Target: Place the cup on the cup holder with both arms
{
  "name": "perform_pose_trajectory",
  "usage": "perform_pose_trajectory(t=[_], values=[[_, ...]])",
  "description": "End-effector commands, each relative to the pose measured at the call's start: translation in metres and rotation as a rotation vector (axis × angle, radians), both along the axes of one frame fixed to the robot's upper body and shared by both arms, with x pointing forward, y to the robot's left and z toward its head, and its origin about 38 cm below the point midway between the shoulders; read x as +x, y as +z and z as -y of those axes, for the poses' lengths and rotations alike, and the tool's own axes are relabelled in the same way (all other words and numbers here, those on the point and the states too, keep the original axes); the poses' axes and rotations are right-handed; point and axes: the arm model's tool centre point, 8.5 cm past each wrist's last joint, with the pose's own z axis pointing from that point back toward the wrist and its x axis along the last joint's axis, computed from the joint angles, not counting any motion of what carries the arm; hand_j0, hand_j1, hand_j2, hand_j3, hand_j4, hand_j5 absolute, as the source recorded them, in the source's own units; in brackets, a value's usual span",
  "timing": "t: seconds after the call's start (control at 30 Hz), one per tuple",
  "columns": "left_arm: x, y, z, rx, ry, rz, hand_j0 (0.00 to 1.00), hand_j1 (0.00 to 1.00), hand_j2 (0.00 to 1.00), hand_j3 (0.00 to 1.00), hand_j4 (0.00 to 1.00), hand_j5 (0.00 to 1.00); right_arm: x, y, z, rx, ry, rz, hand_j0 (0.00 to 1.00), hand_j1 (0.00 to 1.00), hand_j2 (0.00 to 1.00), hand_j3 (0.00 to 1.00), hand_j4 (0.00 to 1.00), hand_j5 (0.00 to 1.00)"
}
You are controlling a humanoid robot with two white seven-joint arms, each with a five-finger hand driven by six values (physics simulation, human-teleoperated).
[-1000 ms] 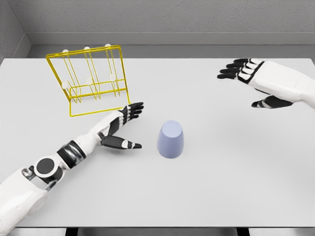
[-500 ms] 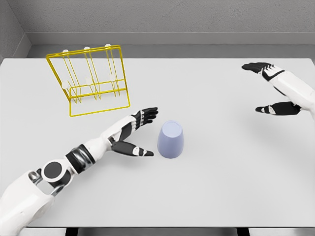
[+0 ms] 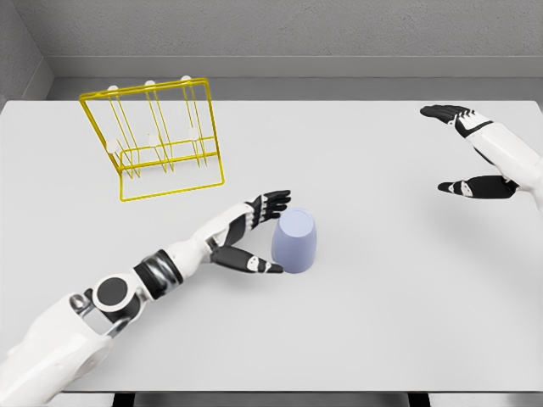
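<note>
A pale lilac cup (image 3: 295, 241) stands upside down near the middle of the white table (image 3: 365, 322). My left hand (image 3: 264, 233) is open right beside the cup's left side, fingers above and thumb below, at or almost touching its wall. A yellow wire cup holder (image 3: 154, 141) with white-tipped pegs stands at the back left, well apart from the cup. My right hand (image 3: 462, 151) hovers open at the far right, far from the cup.
A grey wall runs behind the table's far edge. The table's front edge lies at the bottom of the view.
My left hand has slid right across the table up to the cup's left side. My right hand pulled back to the right edge, then held still. The cup has not moved.
</note>
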Motion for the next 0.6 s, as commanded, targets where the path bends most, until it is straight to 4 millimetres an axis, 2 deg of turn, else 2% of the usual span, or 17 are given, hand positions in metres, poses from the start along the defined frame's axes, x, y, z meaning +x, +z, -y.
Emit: perform_pose_trajectory(t=[0.0, 0.23, 0.57], values=[[0.0, -0.003, 0.001, 0.0, 0.003, -0.011, 1.0, 1.0, 1.0, 1.0, 1.0, 1.0, 0.0, 0.001, 0.0, 0.009, 0.001, 0.0, 1.0, 1.0, 1.0, 1.0, 1.0, 1.0], [0.011, -0.007, 0.01, 0.006, 0.002, -0.017, 1.0, 1.0, 1.0, 1.0, 1.0, 1.0, 0.0, 0.001, 0.0, 0.009, 0.002, 0.003, 1.0, 1.0, 1.0, 1.0, 1.0, 1.0], [0.009, -0.012, 0.024, -0.007, -0.01, -0.032, 1.0, 1.0, 1.0, 1.0, 1.0, 1.0, 0.0, 0.001, 0.001, 0.01, -0.001, 0.0, 1.0, 1.0, 1.0, 1.0, 1.0, 1.0]])
